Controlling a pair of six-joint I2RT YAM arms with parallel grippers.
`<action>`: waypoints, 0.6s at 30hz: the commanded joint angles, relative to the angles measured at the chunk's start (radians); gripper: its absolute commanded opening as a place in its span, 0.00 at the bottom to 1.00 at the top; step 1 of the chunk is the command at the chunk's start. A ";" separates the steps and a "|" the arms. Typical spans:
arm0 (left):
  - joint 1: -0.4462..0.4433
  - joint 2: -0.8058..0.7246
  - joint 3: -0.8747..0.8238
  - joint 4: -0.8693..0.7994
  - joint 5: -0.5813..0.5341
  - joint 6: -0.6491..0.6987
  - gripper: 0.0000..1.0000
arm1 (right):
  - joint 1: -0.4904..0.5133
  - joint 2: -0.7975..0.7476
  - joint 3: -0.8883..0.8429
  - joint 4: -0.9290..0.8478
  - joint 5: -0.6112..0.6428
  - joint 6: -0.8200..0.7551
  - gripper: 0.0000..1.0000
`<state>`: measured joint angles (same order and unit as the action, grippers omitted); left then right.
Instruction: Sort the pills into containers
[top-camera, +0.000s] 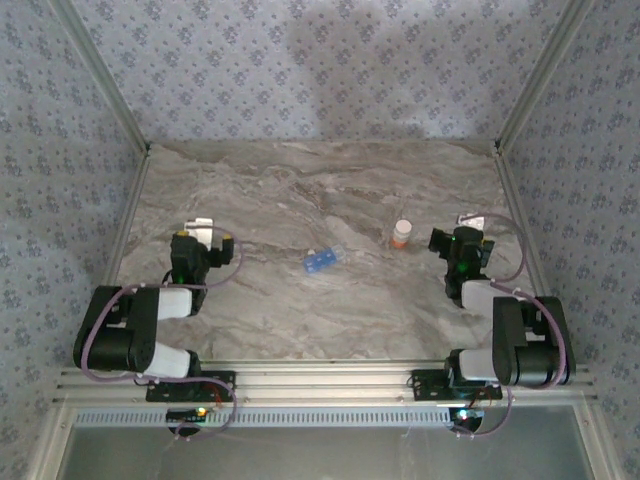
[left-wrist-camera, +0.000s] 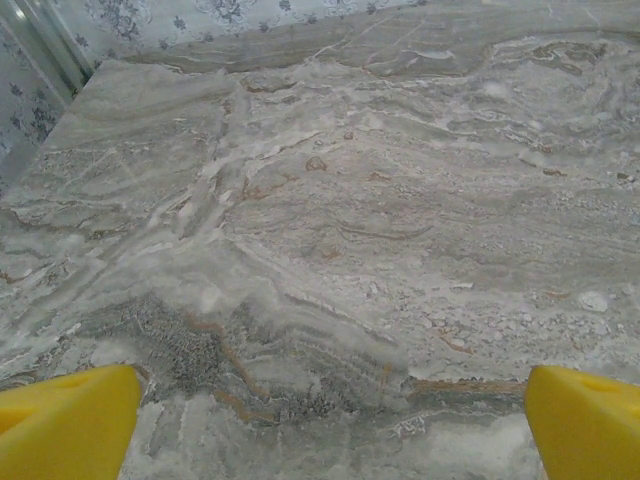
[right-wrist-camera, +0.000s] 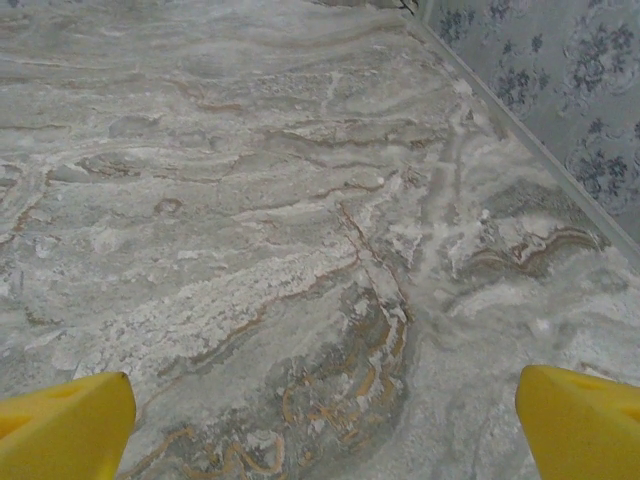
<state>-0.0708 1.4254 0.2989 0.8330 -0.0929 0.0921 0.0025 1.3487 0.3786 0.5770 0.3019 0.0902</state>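
While the left jaws hang wide apart over bare table (left-wrist-camera: 330, 200), the pill box (top-camera: 322, 260) lies at their 3 o'clock, mid-table: a short translucent blue strip, long axis running 8 to 2 o'clock. Bottle (top-camera: 401, 234) next, white and orange. Right jaws, also apart, look slightly farther off.

Soft, even light covers the grey veined marble tabletop (left-wrist-camera: 400, 200), crisp in both wrist views, dimmer, bluish and faintly grainy from overhead
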 joint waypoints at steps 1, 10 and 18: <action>0.019 0.023 0.021 0.074 0.029 -0.034 0.98 | -0.008 0.034 -0.006 0.151 -0.032 -0.050 1.00; 0.079 0.109 0.104 -0.004 0.078 -0.092 0.98 | -0.018 0.212 -0.044 0.414 -0.123 -0.078 1.00; 0.113 0.114 0.124 -0.034 0.111 -0.122 0.98 | -0.011 0.186 -0.019 0.321 -0.086 -0.074 1.00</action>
<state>0.0338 1.5295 0.4095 0.8238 -0.0147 -0.0036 -0.0151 1.5345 0.3466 0.8642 0.2119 0.0399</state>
